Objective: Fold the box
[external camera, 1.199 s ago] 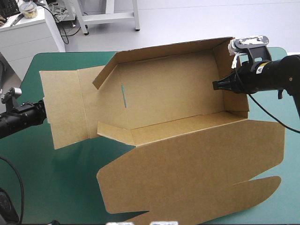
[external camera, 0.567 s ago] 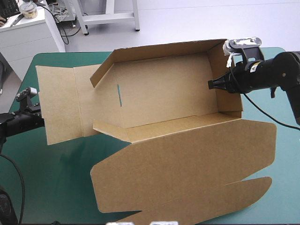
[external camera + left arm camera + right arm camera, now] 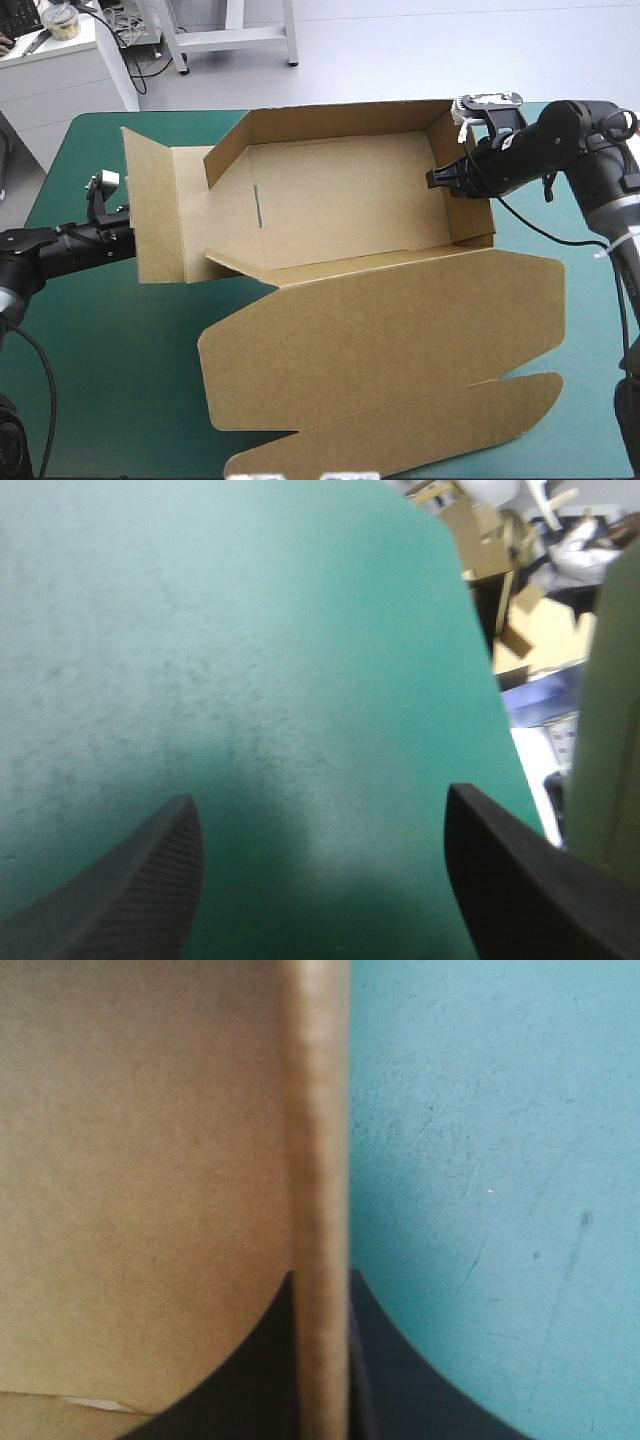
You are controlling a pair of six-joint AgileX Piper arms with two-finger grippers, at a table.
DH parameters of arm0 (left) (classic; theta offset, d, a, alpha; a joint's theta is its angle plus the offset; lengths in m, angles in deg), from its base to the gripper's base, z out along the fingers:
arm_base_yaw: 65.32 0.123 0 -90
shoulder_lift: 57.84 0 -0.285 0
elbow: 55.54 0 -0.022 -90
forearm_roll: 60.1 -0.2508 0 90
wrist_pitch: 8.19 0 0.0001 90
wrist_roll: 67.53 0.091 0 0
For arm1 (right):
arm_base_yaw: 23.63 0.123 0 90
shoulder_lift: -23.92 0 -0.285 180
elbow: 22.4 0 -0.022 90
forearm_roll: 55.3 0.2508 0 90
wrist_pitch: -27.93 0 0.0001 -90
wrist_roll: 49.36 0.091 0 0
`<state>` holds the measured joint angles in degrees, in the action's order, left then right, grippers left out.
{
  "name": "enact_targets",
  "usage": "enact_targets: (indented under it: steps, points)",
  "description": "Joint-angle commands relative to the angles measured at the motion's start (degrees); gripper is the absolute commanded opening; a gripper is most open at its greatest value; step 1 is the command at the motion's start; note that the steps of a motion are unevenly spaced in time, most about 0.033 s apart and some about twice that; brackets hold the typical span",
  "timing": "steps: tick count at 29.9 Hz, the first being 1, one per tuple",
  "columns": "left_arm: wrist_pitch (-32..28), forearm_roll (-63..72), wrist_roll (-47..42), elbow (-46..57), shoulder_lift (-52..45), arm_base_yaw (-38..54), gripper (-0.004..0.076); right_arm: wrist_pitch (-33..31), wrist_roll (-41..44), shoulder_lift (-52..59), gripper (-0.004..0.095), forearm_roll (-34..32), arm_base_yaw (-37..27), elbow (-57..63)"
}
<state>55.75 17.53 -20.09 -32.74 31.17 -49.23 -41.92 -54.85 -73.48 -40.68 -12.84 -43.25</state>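
Box [image 3: 350,205] sits central on the table [image 3: 100,400], lid [image 3: 400,340] flat toward the near edge. Right wrist view alone shows the right gripper [image 3: 322,1278] pinching its end wall [image 3: 320,1110]; left wrist view shows the left gripper [image 3: 320,810] wide apart, empty, beside the flap [image 3: 152,215].

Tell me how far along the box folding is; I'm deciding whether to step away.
Done: both long walls of the box stand up. In hand: the right gripper is shut on the raised right end wall; the left gripper, open, sits beside the half-raised left end flap. Left: tucking both ends; the lid lies flat.
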Motion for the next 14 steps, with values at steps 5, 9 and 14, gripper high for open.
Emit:
enact_targets:
  steps: [5,9,14]
  points:
    - [6.3,11.2,4.0,-1.8,-2.0,-6.2,0.0493,3.6,-0.3,0.8,-0.0019,-0.1,-0.3,-1.6]
    - [7.0,11.3,4.2,-2.1,-2.0,-8.6,0.0493,3.6,-0.1,0.6,-0.0020,-2.2,-0.3,-1.6]
    - [10.0,14.4,4.2,-4.1,-2.0,-8.8,0.0493,3.8,0.2,0.6,-0.0020,-4.2,-0.3,-1.6]
